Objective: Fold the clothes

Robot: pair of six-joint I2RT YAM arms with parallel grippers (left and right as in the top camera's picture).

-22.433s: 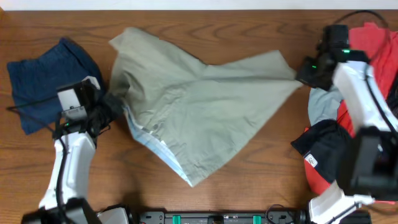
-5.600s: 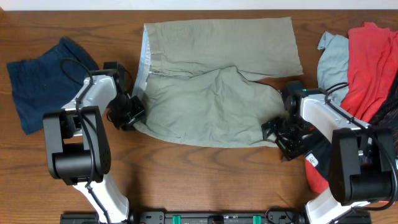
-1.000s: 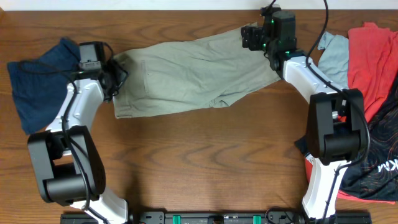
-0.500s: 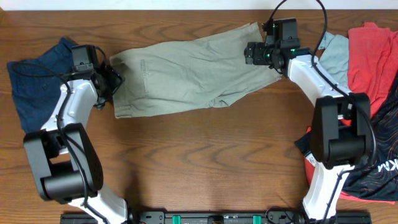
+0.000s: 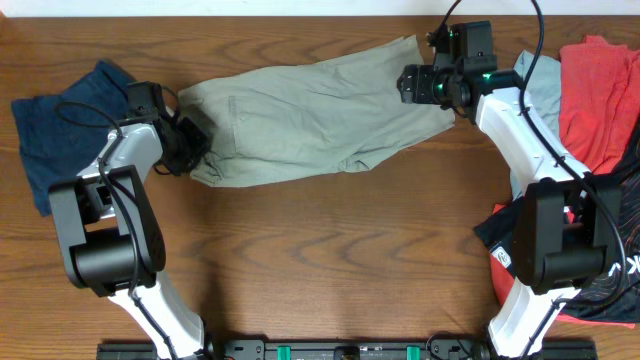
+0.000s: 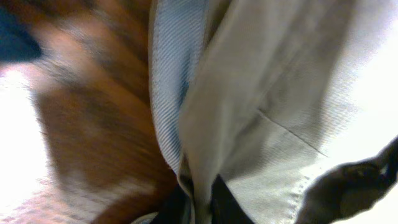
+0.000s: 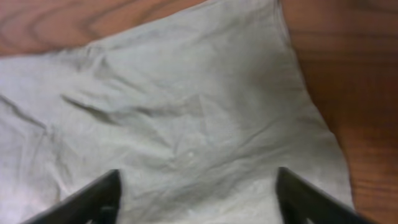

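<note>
From above, the khaki shorts [image 5: 310, 115] lie folded in a long strip near the top of the table [image 5: 320, 260], but the red top [image 5: 590, 90], the light-blue cloth [image 5: 535, 80] and the black cloth [image 5: 610, 280] on the right are not folded yet. My left wrist view shows my left gripper [image 5: 188, 148] pinching the shorts' edge by the pale blue lining [image 6: 168, 93]. My right wrist view shows my right gripper [image 5: 415, 85] wide open over the shorts' other end, holding nothing.

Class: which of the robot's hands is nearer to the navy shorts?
Left. The left hand sits just right of the navy shorts, gripping the khaki shorts' near edge; the right hand hovers open at their far end.
</note>
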